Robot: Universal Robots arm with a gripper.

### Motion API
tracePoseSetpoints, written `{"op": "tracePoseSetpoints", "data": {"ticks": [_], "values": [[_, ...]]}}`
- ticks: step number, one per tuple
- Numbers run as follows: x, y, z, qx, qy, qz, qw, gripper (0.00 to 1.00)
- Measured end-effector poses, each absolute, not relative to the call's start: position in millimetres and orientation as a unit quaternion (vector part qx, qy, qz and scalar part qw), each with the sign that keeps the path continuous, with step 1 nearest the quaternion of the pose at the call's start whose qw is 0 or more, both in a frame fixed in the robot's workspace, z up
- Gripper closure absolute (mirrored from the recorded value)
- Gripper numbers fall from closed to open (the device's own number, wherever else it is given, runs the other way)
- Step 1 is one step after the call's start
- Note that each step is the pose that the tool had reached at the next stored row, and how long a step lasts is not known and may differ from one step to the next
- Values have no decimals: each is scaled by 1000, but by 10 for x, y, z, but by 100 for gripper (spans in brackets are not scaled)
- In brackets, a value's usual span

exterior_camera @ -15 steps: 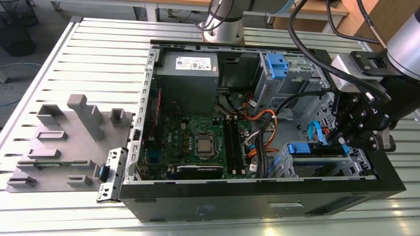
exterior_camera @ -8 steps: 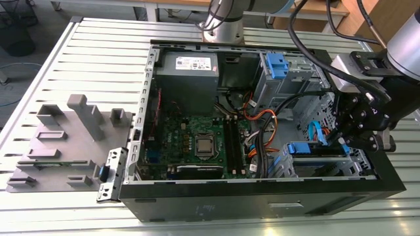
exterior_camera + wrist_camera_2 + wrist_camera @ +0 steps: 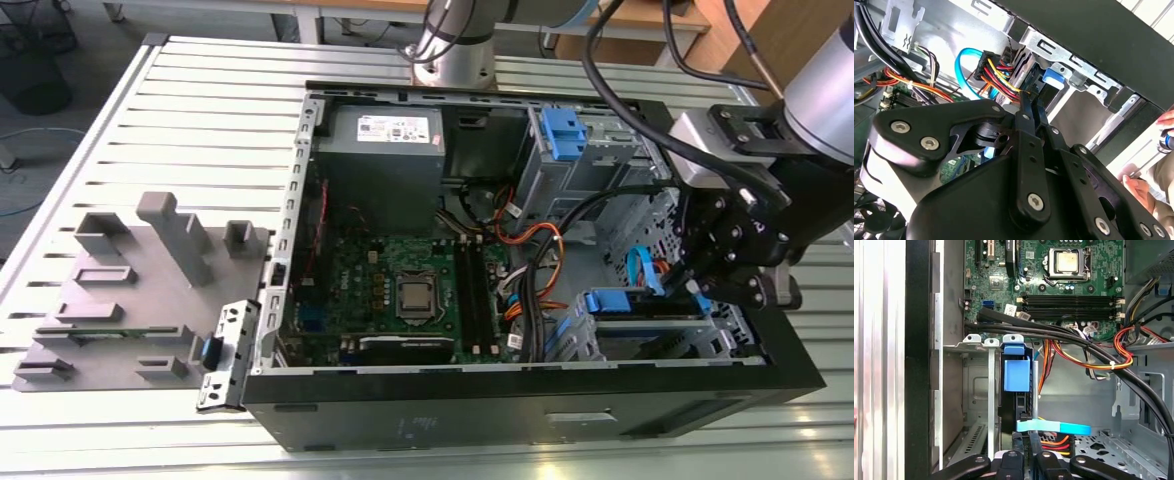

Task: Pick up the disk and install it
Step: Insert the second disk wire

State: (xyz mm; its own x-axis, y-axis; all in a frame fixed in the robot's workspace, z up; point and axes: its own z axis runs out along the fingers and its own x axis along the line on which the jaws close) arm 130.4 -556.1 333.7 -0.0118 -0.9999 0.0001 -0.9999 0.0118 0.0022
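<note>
The disk [image 3: 1017, 375] stands edge-on in the drive bay at the front corner of the open computer case [image 3: 400, 420], at the exterior view's right. Its blue carrier tab [image 3: 621, 301] faces up, and its labelled face is hidden. My black gripper [image 3: 694, 285] hangs over that bay. In both wrist views its fingers [image 3: 1025, 120] lie close together, and the gripper [image 3: 1024, 442] meets the disk's end [image 3: 1016, 65] beside the red, yellow and light-blue cables. I see nothing held between the fingers.
A light-blue cable [image 3: 1054, 427] crosses just by the fingertips, and black cable bundles [image 3: 1079, 337] run past the bay. The motherboard [image 3: 400, 290] covers part of the case floor. Another blue bracket [image 3: 563, 132] sits in the upper bay. A grey fixture [image 3: 134, 290] lies on the slatted table. A person's hand [image 3: 1164, 125] is beyond the case wall.
</note>
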Motion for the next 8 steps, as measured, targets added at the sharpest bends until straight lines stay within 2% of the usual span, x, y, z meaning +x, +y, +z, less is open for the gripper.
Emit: {"op": "tracePoseSetpoints", "data": {"ticks": [8], "values": [[1304, -5562, 3324, 702, -713, -1, 1, 84]]}}
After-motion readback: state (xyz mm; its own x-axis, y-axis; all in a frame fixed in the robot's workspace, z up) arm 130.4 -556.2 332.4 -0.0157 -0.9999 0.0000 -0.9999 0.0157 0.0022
